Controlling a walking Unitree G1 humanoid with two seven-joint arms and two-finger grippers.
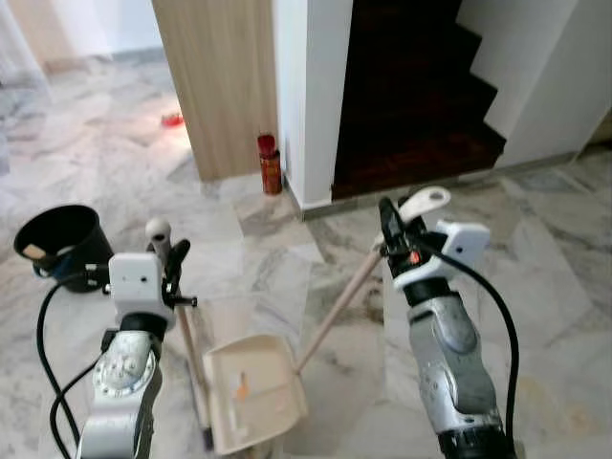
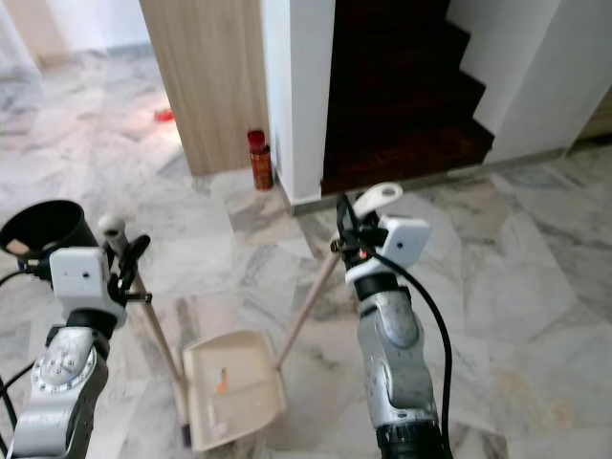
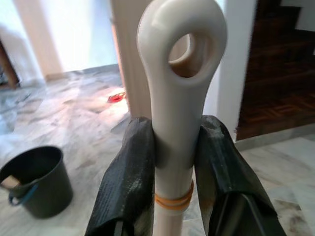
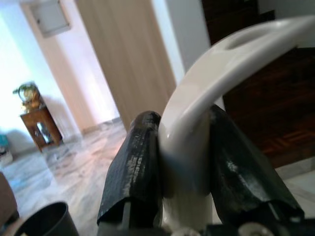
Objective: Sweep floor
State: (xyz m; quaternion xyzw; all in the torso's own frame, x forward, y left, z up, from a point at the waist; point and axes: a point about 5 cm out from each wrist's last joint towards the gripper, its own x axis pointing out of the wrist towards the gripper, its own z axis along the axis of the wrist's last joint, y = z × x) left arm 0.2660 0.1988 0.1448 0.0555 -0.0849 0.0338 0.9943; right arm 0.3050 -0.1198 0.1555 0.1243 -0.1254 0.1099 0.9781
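A: Nearest first. Your left gripper (image 3: pixel 172 162) has its fingers pinched on the white handle top of one stick (image 1: pixel 188 335). That stick runs down and a little rightward to the floor beside the dustpan (image 1: pixel 253 392). Its foot is dark; I can't tell from here whether that is bristle.

B: And the right?

A: Your right gripper (image 4: pixel 184 162) is clamped on the looped white handle of the other stick (image 1: pixel 335 311). This one slants down and to your left, and its lower end meets the back of the dustpan. I take it for the dustpan's handle, and the left stick for the broom.

B: The relation that counts?

A: The two sticks lean inward toward one spot on the floor between your arms. The dustpan lies there, nearer your left arm, mouth toward the left stick as far as I can judge. A small orange scrap (image 1: pixel 242 385) sits inside it. Any stroke should drive along the floor toward that mouth.

B: Farther out?

A: A black bucket (image 1: pixel 59 244) on the marble floor (image 1: pixel 535 268) beyond your left arm. Then a red can (image 1: pixel 270 164) at the foot of the wooden panel (image 1: pixel 215 76), and dark stairs (image 1: pixel 411 96) behind.

B: Writing?

A: None readable. The can's label is too small to make out.
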